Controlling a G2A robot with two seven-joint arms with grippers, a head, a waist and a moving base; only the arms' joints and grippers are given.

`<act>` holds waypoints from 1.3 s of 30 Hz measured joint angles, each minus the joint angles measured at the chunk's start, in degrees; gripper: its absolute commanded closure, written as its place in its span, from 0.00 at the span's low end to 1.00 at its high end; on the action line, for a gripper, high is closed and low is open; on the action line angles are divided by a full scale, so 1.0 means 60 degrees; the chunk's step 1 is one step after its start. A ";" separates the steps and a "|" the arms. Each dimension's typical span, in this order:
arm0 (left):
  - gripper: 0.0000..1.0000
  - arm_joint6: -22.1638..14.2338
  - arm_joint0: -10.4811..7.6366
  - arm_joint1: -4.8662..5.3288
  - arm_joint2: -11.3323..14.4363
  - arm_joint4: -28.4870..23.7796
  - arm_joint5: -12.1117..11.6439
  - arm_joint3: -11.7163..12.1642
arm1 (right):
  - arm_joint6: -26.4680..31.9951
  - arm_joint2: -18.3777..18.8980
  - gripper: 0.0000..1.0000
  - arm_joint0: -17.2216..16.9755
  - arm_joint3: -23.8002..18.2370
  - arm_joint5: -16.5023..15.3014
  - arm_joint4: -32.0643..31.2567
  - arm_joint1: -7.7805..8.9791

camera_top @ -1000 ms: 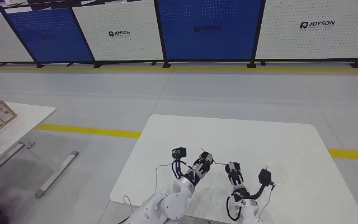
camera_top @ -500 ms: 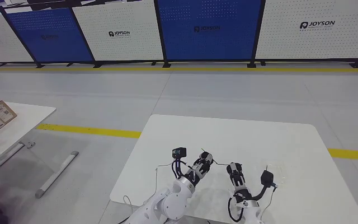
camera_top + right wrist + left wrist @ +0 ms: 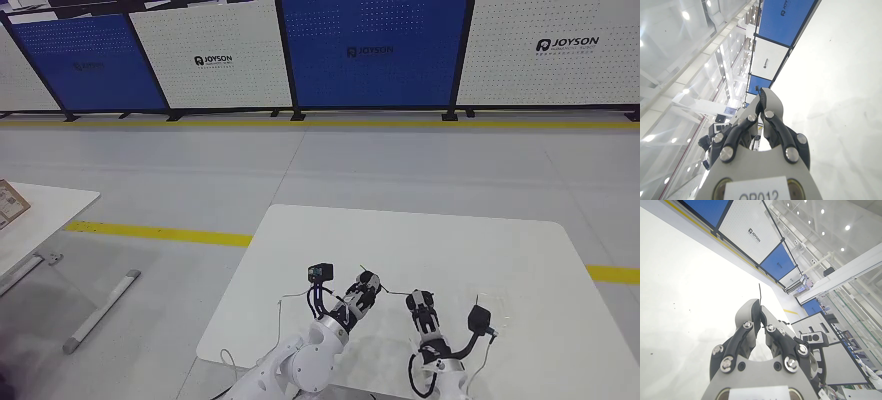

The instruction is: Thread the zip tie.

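A thin black zip tie (image 3: 393, 292) spans the short gap between my two grippers, low over the white table (image 3: 420, 240) near its front edge. My left gripper (image 3: 368, 284) is shut on one end. In the left wrist view, the tie's narrow tail (image 3: 759, 292) sticks out past the closed fingertips of that gripper (image 3: 760, 305). My right gripper (image 3: 415, 297) is shut on the other end. In the right wrist view, the tie's small square head (image 3: 757, 88) pokes out just beyond the tips of that gripper (image 3: 761, 92). The two grippers point roughly forward, side by side, about a hand's width apart.
A faint clear plastic piece (image 3: 495, 303) lies on the table just right of the right arm. The table's far half is bare. Another white table (image 3: 40, 210) stands off to the left across open floor.
The right arm's wrist has drifted slightly to the right and toward the table's front edge. The left arm has stayed still, and both grippers keep their hold on the tie.
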 measured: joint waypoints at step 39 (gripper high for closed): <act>1.00 0.0000 0.0000 0.0000 0.0000 0.0000 0.0000 0.0000 | 0.0066 -0.0032 1.00 0.0162 0.0177 0.0356 -0.0012 -0.0245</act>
